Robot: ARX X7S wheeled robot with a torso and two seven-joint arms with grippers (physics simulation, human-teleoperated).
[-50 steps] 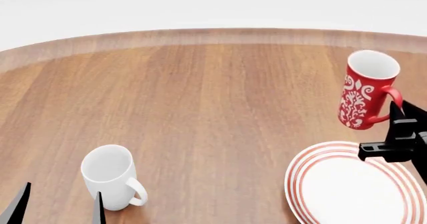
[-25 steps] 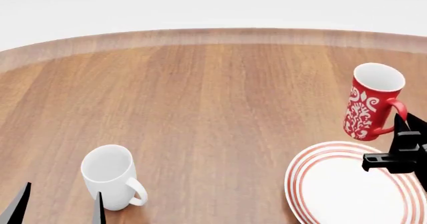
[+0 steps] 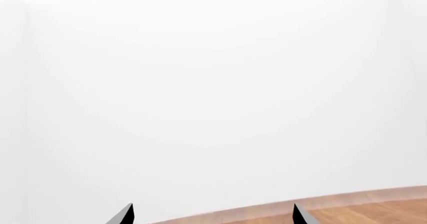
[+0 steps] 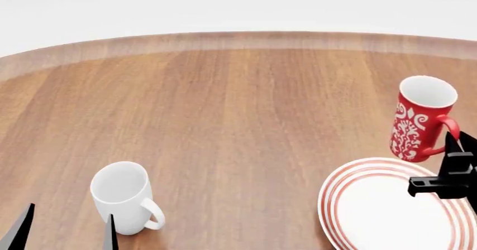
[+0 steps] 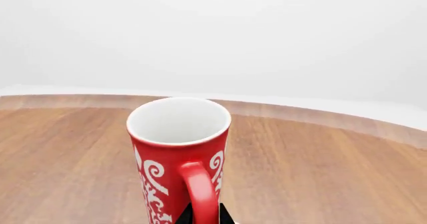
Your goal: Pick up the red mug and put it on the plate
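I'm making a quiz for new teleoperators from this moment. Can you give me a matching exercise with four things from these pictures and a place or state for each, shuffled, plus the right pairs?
Things:
1. red mug
2. white mug
3. plate
4. left gripper

Places or states:
A. lies flat on the table at the near right edge of the head view
B. open, holding nothing
C. held by its handle in the right gripper, slightly tilted
D. stands upright on the table at the near left

Pairs: 1-C, 2-D, 3-A, 4-B
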